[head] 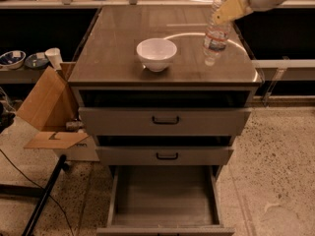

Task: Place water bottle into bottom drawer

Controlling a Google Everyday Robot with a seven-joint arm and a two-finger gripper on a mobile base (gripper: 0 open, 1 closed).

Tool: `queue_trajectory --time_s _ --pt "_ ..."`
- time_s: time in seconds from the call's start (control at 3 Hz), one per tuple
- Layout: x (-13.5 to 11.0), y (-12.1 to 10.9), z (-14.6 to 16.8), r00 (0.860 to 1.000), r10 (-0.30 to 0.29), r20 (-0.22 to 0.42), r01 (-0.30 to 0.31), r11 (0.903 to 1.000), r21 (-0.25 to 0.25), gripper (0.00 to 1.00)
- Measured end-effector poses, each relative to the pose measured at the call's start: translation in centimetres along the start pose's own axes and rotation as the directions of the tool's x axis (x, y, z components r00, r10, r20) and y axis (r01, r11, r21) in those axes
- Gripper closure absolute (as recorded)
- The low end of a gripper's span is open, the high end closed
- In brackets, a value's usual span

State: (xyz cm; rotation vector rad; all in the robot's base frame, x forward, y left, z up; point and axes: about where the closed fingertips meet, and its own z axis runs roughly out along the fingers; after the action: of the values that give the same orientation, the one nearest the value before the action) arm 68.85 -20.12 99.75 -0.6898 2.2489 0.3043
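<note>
The water bottle (pixel 215 36) is a slim clear bottle with a red-and-blue label. It leans over the right part of the cabinet top (pixel 118 43), its base just at or above the surface. My gripper (pixel 227 9) comes in from the upper right and is shut on the bottle's upper part, hiding the cap. The bottom drawer (pixel 165 200) is pulled open below, its grey inside bare. A white bowl (pixel 156 54) stands left of the bottle.
Two shallower drawers with black handles (pixel 165 120) sit partly out above the bottom drawer. An open cardboard box (pixel 47 107) stands left of the cabinet, with bowls and a cup (pixel 53 58) on a shelf behind. A black stand leg (pixel 44 195) crosses the floor.
</note>
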Motion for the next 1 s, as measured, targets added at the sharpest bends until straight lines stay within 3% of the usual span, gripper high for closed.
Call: queue_trajectory --time_s 0.33,1.0 --pt "1.8 2.3 -3.2 0.998 -0.039 0.058 0.039 0.9992 0.01 1.0" --pt "8.5 7.8 -7.0 0.991 -0.081 0.106 0.081 0.9967 0.002 1.0"
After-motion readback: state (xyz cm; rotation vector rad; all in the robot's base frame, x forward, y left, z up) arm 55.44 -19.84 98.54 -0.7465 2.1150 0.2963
